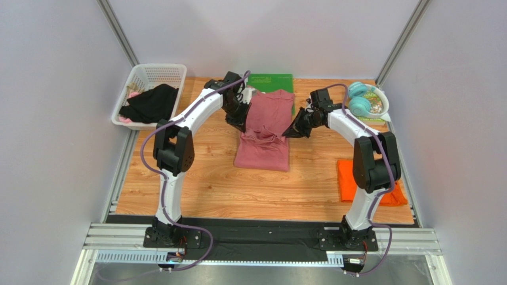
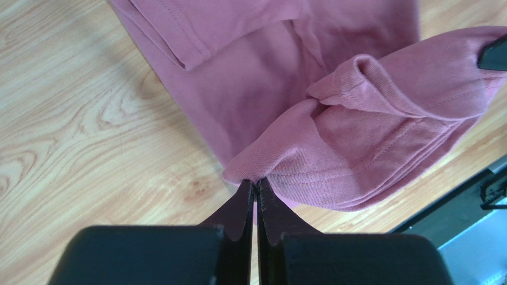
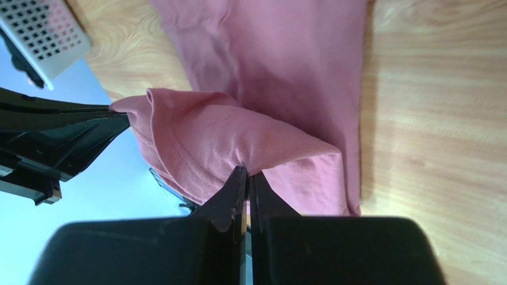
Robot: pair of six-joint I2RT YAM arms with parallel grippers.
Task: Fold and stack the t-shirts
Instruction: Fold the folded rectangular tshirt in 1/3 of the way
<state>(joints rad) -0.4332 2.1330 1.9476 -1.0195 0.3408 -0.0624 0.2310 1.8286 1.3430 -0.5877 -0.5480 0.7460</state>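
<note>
Left fingers point(image 2: 249, 199) are pinched all the way together on a doubled-over edge of the pink shirt point(image 2: 262, 95), so the left gripper point(image 2: 256, 183) has the cloth clamped with no gap showing. It's the same on the other side. The right gripper point(image 3: 247, 170) is closed tight on a stitched edge of the same shirt, with the fabric bunching up right at the tips.

Between my two grips the held part of the shirt is lifted and sags in a soft puffy fold. You can see the ribbed edge curling over in the left wrist view. Under that fold, the rest of the shirt lies flat on the wooden table point(image 1: 196, 184).

From above, the pink shirt sits about mid-table, a bit toward the far side, with my grippers on either side of it. Its far end reaches up to the green mat point(image 1: 275, 79). It overlaps the mat rather than just stopping beside it.

The orange shirt point(image 1: 347, 177) is on the right edge of the table, well apart from the pink one and partly hidden behind my right arm. It looks folded flat.

Far left corner has a white basket point(image 1: 159, 70) with a black cloth point(image 1: 150, 103) in it. Far right corner has teal headphones point(image 1: 359, 98).
</note>
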